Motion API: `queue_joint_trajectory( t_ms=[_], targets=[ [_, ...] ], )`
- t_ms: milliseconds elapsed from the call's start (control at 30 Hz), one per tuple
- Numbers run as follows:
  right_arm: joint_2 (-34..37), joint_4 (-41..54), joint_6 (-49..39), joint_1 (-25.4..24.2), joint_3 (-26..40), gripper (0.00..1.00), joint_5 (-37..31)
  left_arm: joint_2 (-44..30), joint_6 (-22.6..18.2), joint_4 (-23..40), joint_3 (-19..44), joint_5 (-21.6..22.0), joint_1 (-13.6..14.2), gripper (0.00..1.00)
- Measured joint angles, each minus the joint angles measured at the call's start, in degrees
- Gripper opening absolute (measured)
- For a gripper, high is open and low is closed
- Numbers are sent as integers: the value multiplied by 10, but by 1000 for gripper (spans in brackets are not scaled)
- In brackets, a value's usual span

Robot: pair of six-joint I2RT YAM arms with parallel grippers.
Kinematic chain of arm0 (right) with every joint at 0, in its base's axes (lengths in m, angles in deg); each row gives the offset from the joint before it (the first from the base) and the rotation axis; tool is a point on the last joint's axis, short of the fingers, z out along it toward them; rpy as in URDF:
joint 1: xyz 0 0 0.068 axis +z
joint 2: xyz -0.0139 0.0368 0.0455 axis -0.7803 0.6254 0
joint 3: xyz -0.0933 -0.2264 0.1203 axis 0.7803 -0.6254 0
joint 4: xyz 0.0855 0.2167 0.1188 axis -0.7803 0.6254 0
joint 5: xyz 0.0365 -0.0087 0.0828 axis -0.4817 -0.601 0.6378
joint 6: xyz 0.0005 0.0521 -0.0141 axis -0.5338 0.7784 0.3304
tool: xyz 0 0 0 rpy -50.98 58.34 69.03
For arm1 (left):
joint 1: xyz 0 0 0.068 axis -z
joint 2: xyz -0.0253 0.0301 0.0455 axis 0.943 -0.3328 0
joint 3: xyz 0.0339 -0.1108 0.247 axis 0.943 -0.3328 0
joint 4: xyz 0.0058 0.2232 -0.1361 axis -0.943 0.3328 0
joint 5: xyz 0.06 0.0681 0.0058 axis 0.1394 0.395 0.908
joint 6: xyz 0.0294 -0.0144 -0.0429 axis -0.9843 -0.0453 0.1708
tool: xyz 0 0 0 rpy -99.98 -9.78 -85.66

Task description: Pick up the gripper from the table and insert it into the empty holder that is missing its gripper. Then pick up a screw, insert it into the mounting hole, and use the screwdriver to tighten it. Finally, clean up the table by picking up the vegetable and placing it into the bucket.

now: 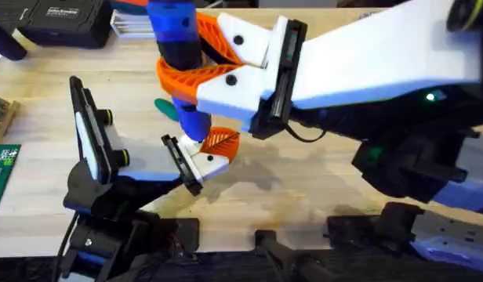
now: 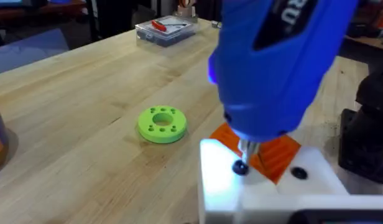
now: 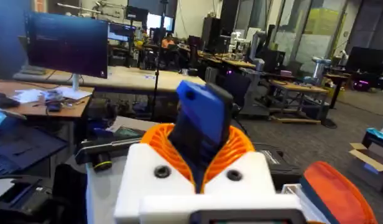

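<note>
— Where's the screwdriver [image 1: 179, 55]?

— Upright in the right claw [image 1: 214, 59], whose orange pads pinch its blue body. The thin metal tip points down at a dark screw head on the white holder [image 2: 241, 186] (seen in the left wrist view).

— And the orange gripper [image 1: 220, 142]?

— It sits against that holder, just under the screwdriver's nose.

— The left claw [image 1: 100, 141]?

— Low on the desk [image 1: 304, 196], the holder being part of it; whether it's spread or pressed together, I can't tell.

— Anything else?

— A lime-green disc [image 2: 161, 124] lies apart on the wood.
</note>
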Motion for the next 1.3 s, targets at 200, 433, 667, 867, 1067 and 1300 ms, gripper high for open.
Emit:
queue_joint_trajectory(
  t_ms=[200, 433, 667, 867, 1067, 1300],
  targets=[
    [0, 0, 0, 0, 0, 30, 0, 0, 0, 0, 0, 0, 0, 4],
    [8, 0, 0, -3, 0, 30, 0, 0, 0, 0, 0, 0, 0, 4],
    [17, -9, 2, -4, 0, 30, 0, 0, 0, 0, 0, 0, 0, 4],
    [23, -15, 5, -5, 0, 30, 0, 0, 0, 0, 0, 0, 0, 4],
    [23, -15, 9, -8, 0, 30, 0, 0, 0, 0, 0, 0, 0, 4],
    [26, -37, 22, -17, -2, 30, 14, 0, 0, 0, 0, 1, 0, 4]
  ],
)
